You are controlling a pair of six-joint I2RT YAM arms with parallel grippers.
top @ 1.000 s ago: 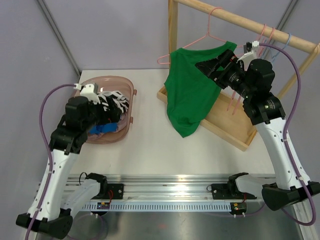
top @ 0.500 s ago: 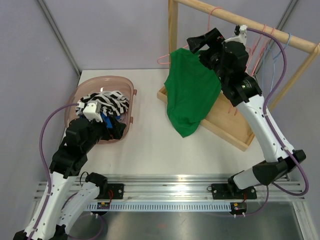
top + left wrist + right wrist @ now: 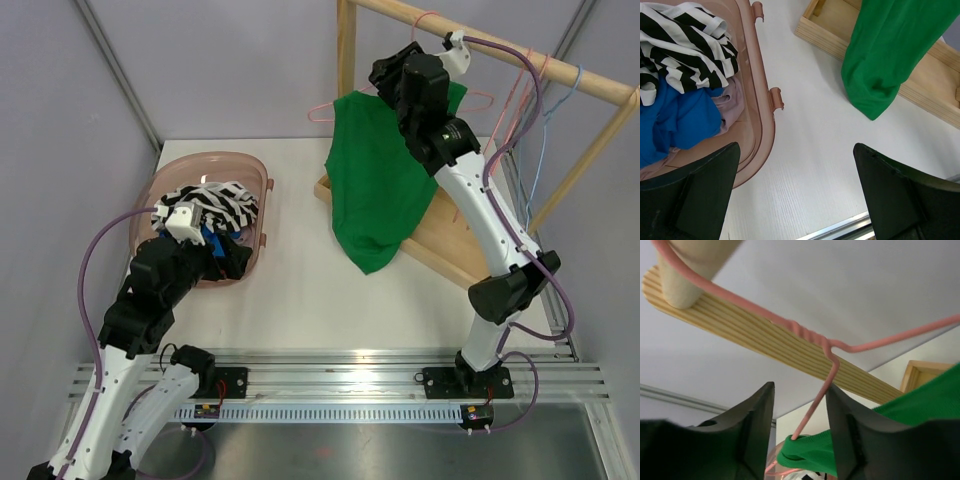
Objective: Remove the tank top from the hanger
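The green tank top (image 3: pixel 380 190) hangs on a pink wire hanger (image 3: pixel 322 108) from the wooden rail (image 3: pixel 500 50). My right gripper (image 3: pixel 385 82) is up at the hanger's neck. In the right wrist view its jaws (image 3: pixel 800 387) stand partly apart. The hanger's wire (image 3: pixel 815 415) and a green strap (image 3: pixel 810 452) run between them, and the wire lies close to the right finger (image 3: pixel 850 430). My left gripper (image 3: pixel 235 258) hovers open by the basket with nothing between its fingers (image 3: pixel 797 200). From there the tank top's hem (image 3: pixel 890 55) shows above the table.
A pink basket (image 3: pixel 215 165) at the left holds striped, blue and pale clothes; its rim (image 3: pixel 765 130) lies by my left finger. A wooden tray base (image 3: pixel 470 260) lies under the rail. Further pink and blue hangers (image 3: pixel 520 100) hang at the right.
The right arm swung from the garment's right side up to the hanger's neck and its jaws narrowed. The left arm drew back from over the basket toward the near edge.
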